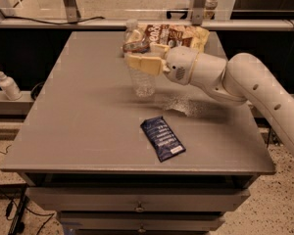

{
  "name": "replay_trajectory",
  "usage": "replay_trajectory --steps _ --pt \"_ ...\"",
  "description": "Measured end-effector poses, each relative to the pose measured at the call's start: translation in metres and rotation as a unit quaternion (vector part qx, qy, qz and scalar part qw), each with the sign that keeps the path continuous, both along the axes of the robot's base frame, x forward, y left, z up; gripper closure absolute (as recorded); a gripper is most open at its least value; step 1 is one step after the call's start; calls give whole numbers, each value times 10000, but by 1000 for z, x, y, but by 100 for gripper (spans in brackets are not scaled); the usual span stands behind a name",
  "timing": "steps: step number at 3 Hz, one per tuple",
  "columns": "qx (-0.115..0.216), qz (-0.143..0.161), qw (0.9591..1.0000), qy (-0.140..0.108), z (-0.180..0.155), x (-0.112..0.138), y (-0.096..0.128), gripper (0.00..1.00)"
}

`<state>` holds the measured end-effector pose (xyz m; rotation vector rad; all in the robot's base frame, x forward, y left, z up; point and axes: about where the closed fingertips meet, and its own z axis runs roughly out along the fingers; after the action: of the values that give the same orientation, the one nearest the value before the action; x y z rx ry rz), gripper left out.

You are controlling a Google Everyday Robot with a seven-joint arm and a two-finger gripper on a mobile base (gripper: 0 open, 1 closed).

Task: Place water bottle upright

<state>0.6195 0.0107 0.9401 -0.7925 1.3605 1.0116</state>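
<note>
Water bottle (143, 82), small clear ribbed plastic w/ white cap and a pale label band near the neck: held upright at the back-centre of the grey table top (83, 126). Its base is at the surface, but I can't tell if it rests there or sits just above. Nothing is visible inside the clear body; whether there's liquid in it can't be told.

Gripper (136, 57), cream-coloured, two fingers: clamped round the mid-body of the water bottle just under the label. One finger (143, 63) lies flat across the front, the other is mostly hidden behind. Neck and cap stick up above the fingers, ribbed lower half shows below.

White arm (245, 82) comes in from the right edge, running low and approx. level over the table's back-right part, wrist pointing left.

Crinkled brown-and-cream snack bag (179, 34) lies at the back edge, right behind the bottle and wrist. Dark blue flat foil packet (162, 138) lies nearer the front, well apart from the bottle. Small white pump-dispenser bottle (8, 84) stands upright on a ledge left of the table. Drawers (137, 202) under the top are shut.
</note>
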Motion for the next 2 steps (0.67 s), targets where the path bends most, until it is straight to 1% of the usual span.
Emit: replay_trajectory --steps 1,2 --pt "35 31 9999 94 -7 -5 -3 83" --pt "44 24 9998 207 -14 -10 -6 58"
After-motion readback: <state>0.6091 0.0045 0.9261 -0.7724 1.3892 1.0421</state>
